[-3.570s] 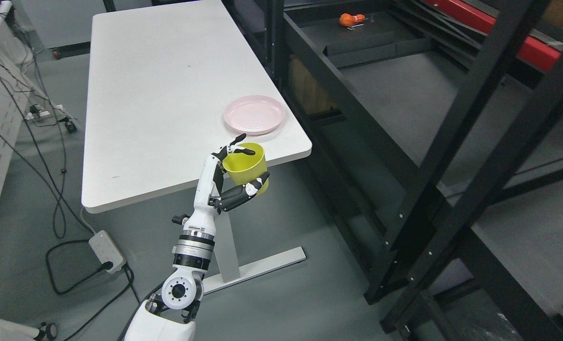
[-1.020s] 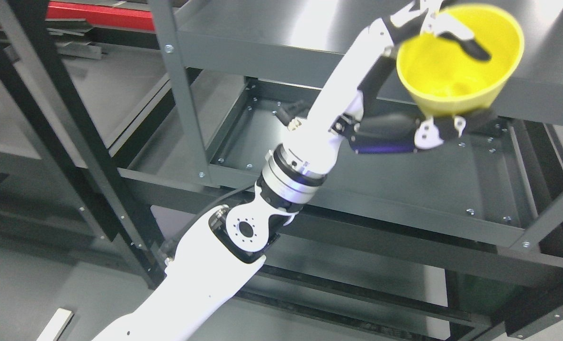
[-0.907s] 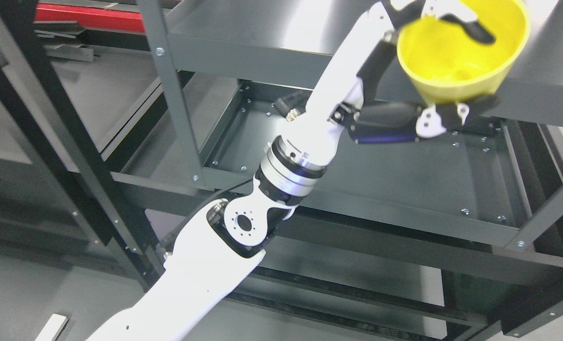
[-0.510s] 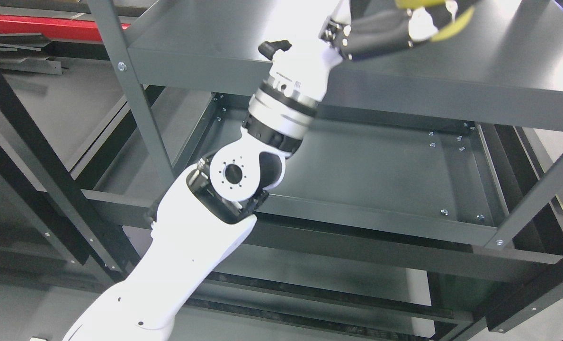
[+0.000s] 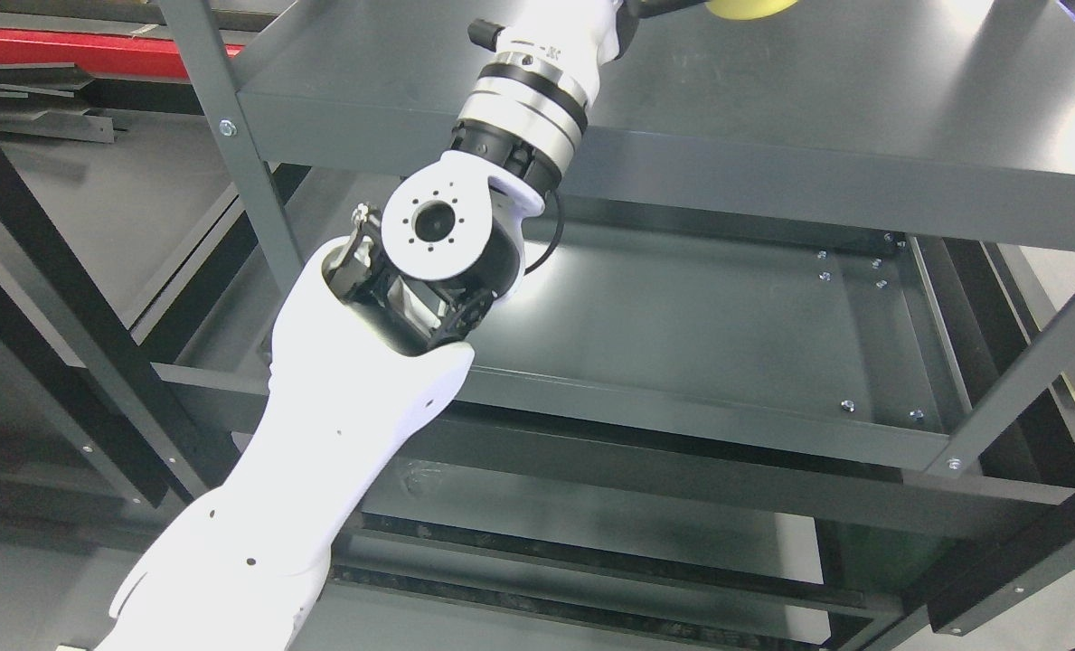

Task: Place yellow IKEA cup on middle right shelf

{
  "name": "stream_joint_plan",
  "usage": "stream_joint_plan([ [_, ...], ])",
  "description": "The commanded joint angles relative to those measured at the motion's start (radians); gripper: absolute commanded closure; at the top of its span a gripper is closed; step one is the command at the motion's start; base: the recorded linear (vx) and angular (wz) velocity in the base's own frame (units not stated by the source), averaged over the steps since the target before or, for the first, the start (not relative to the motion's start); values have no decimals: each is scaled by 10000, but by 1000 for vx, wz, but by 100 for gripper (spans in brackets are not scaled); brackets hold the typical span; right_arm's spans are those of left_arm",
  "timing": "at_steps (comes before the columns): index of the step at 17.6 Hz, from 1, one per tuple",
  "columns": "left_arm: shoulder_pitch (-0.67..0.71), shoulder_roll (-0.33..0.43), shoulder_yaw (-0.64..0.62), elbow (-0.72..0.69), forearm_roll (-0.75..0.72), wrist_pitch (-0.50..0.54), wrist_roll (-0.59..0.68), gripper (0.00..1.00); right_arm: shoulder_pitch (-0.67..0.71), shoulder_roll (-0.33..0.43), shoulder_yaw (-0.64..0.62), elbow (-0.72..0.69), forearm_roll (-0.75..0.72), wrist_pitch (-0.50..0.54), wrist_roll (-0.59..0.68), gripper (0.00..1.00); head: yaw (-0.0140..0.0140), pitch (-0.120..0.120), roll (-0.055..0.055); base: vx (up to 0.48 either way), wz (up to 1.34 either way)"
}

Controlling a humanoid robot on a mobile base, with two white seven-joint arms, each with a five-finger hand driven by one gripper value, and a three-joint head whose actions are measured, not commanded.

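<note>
Only the bottom of the yellow cup (image 5: 747, 7) shows, at the very top edge of the head view, above the upper grey shelf (image 5: 862, 108). My left arm (image 5: 528, 81) rises from the lower left, past the shelf's front lip, to the cup. Its hand is almost wholly cut off by the top edge; a dark sliver sits just left of the cup. Whether the cup rests on the shelf or hangs above it is hidden. My right arm is out of view.
Below the upper shelf lies a second grey shelf (image 5: 727, 325) with a raised rim. A grey upright post (image 5: 230, 154) stands left of my arm and another (image 5: 1016, 380) at the right. Black rack beams (image 5: 58, 298) cross the left side, with a red beam (image 5: 67, 43) behind.
Since 3.6 s ago the view has swung from the white table to the rack. In the last second my left arm rose, carrying the cup further over the upper shelf.
</note>
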Motion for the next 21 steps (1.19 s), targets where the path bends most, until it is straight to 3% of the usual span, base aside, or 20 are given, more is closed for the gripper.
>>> stream_joint_plan([
  [1, -547, 176, 377, 1861, 869, 309, 49, 99, 137, -175, 168, 0, -245, 8, -7, 1, 0, 0, 0, 0, 0],
  [5, -624, 176, 362, 2876, 427, 247, 64, 95, 137, -175, 168, 0, -245, 8, -7, 1, 0, 0, 0, 0, 0],
  [7, -640, 176, 210, 2924, -553, 263, 64, 94, 137, -175, 168, 0, -245, 8, -7, 1, 0, 0, 0, 0, 0],
  [10, -640, 176, -6, 2954, -787, 293, 79, 93, 137, -175, 168, 0, -245, 8, -7, 1, 0, 0, 0, 0, 0],
  [12, -625, 176, -21, 3336, -803, 400, 79, 77, 137, -175, 168, 0, -245, 8, -7, 1, 0, 0, 0, 0, 0],
  [14, -594, 176, -6, 3445, -818, 432, 79, 74, 137, -175, 168, 0, -245, 8, -7, 1, 0, 0, 0, 0, 0],
  [21, -563, 176, -158, 3645, -925, 447, 33, 29, 137, -175, 168, 0, -245, 8, -7, 1, 0, 0, 0, 0, 0],
])
